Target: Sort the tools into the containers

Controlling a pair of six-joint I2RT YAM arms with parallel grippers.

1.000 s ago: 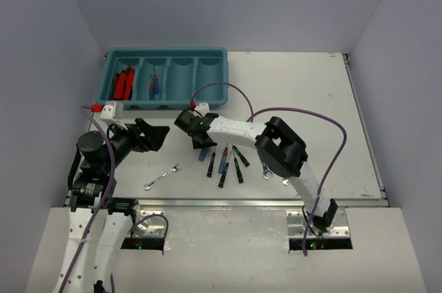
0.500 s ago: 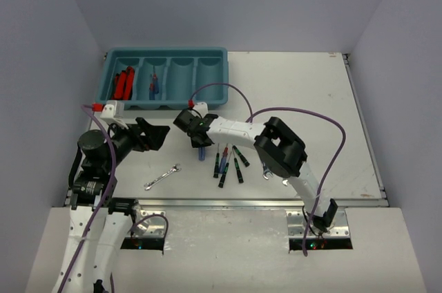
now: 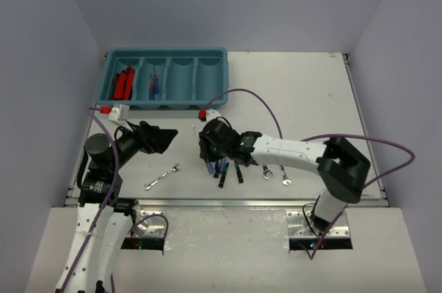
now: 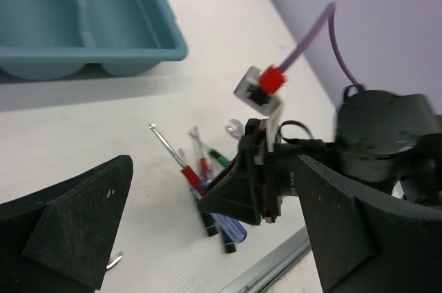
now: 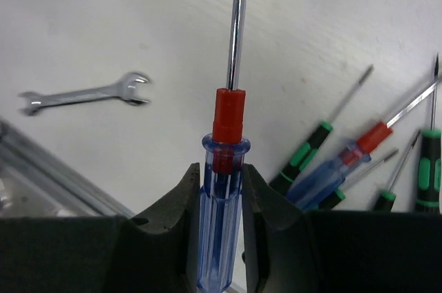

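Observation:
My right gripper (image 5: 221,193) is shut on a red-and-blue screwdriver (image 5: 224,168) by its blue handle, the steel shaft pointing away from the wrist. From above, this right gripper (image 3: 211,148) sits at the left end of the screwdriver pile (image 3: 231,168). My left gripper (image 3: 163,139) hangs open and holds nothing, left of the pile. The left wrist view shows the left gripper (image 4: 214,238), and past its fingers the held screwdriver (image 4: 186,172). The teal tray (image 3: 217,75) stands at the back left, with red pliers (image 3: 124,83) in its first compartment and two screwdrivers (image 3: 153,86) in the second.
A silver wrench (image 3: 161,176) lies near the front edge, left of the pile, and shows as the same wrench (image 5: 86,94) from the right wrist. Two more wrenches (image 3: 274,173) lie right of the pile. Black-and-green screwdrivers (image 5: 304,157) lie beside the held one. Purple cables loop over the table.
My right gripper has shut on the red-and-blue screwdriver and shifted toward the near edge, its elbow swinging out to the right. The left gripper has hardly moved.

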